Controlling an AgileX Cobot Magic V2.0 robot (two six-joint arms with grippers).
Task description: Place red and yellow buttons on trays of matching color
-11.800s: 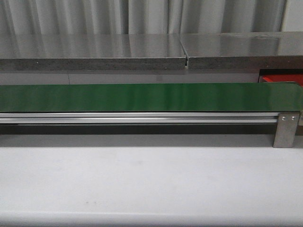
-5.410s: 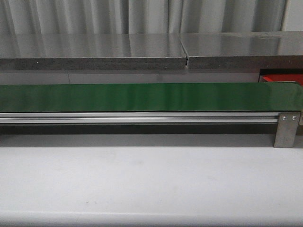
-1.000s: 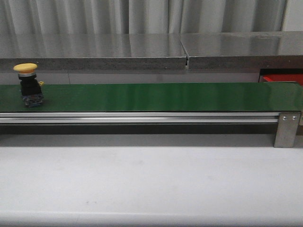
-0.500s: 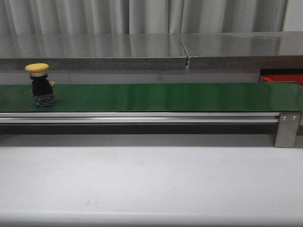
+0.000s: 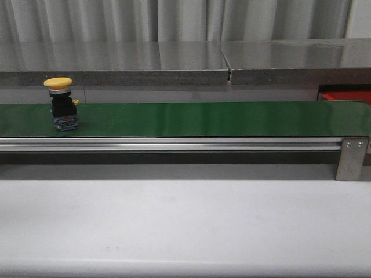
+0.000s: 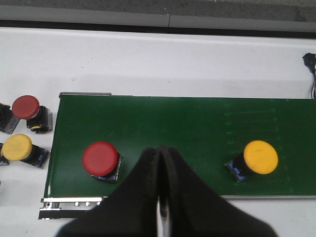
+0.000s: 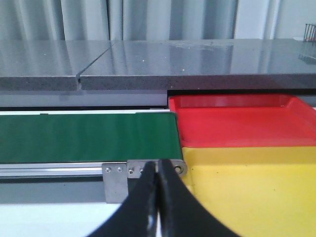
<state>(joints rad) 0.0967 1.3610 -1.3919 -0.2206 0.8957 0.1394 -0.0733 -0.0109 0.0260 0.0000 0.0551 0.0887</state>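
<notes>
We held the left gripper [image 6: 159, 163], pressed together and empty, above the green belt [image 6: 197, 123], midway between a red button [image 6: 100, 158] and a yellow button [image 6: 260, 157]; the right gripper [image 7: 158, 173], likewise pressed together, faced the yellow tray [image 7: 247, 187], apparently awaiting arrivals.

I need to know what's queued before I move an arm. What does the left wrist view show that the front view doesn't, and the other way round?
Only the left wrist view shows a red button on the belt, a red and a yellow spare button off the belt's end, and the closed left gripper. Only the front view shows the red tray behind the belt's far right end. Both show the green belt carrying one yellow button.
</notes>
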